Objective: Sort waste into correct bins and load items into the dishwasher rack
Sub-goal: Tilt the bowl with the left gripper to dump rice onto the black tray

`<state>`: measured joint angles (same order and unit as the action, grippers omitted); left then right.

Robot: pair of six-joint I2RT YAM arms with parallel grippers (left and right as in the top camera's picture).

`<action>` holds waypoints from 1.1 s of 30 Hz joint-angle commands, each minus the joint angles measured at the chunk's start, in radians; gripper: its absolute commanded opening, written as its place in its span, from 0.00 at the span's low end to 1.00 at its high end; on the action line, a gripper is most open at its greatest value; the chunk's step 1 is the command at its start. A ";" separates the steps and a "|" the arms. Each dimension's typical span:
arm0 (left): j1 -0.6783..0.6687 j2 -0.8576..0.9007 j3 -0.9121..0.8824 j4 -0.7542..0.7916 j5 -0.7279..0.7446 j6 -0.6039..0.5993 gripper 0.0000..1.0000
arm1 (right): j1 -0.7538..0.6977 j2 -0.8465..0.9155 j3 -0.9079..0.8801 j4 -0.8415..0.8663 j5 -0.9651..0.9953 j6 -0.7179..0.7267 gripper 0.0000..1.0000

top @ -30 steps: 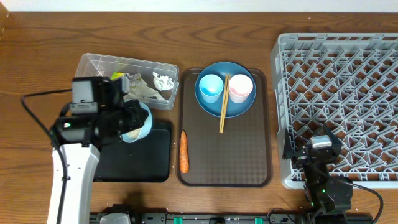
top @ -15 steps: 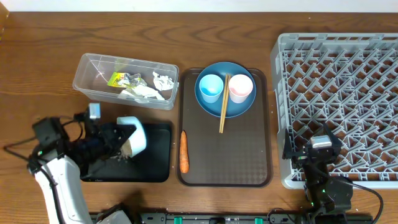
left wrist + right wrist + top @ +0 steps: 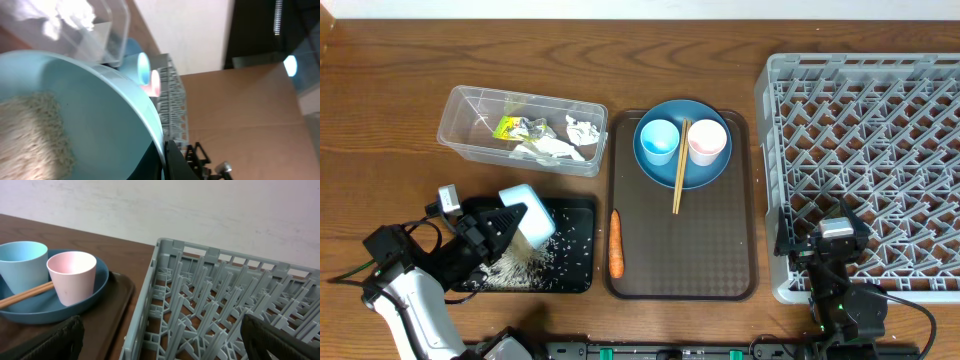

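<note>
Wooden table carried everything: at its near left, the left gripper was clamped on the pale bowl, tipped on its side over the black tray, where rice grains lay scattered. Near right, the right gripper stood wide and empty beside the near-left corner of the grey rack.

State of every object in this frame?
bowl: tipped, rice pouring out
left end effector: shut on bowl
black tray: rice scattered inside
clear tub: holds foil, wrapper, tissue
blue cup: upright on plate
pink cup: upright on plate
chopsticks: lying across plate
carrot: lying on brown tray
rack: no dishes loaded
right end effector: open
</note>
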<state>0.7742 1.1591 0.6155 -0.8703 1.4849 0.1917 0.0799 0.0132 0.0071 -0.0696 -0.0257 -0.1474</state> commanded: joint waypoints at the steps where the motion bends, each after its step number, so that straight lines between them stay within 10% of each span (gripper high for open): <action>1: 0.005 -0.009 -0.003 0.000 0.089 0.021 0.06 | -0.014 -0.002 -0.002 -0.003 -0.001 -0.007 0.99; 33: 0.006 0.002 -0.003 -0.013 0.088 -0.165 0.06 | -0.014 -0.002 -0.002 -0.003 -0.001 -0.007 0.99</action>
<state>0.7769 1.1595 0.6144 -0.8764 1.5459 0.0727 0.0799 0.0132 0.0071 -0.0692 -0.0257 -0.1474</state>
